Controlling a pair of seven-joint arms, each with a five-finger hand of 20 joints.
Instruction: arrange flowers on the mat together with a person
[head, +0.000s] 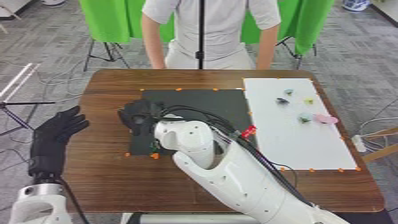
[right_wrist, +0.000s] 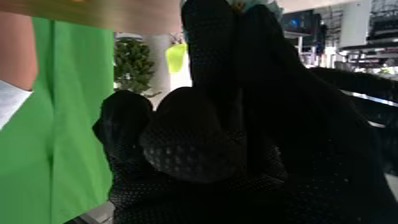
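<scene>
A pale flower (right_wrist: 273, 6) is pinched by the right robot hand (head: 139, 118) at the black mat's (head: 210, 103) left edge; the left robot hand (head: 57, 131) is spread. Flowers (head: 328, 120) are displayed on the white mat (head: 298, 150) by the counter's (head: 107, 187) right edge.

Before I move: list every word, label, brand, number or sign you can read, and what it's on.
Readable text: none.
Red tag on the right arm: pale marks, too small to read.
White mat, black mat: no lettering I can make out.
</scene>
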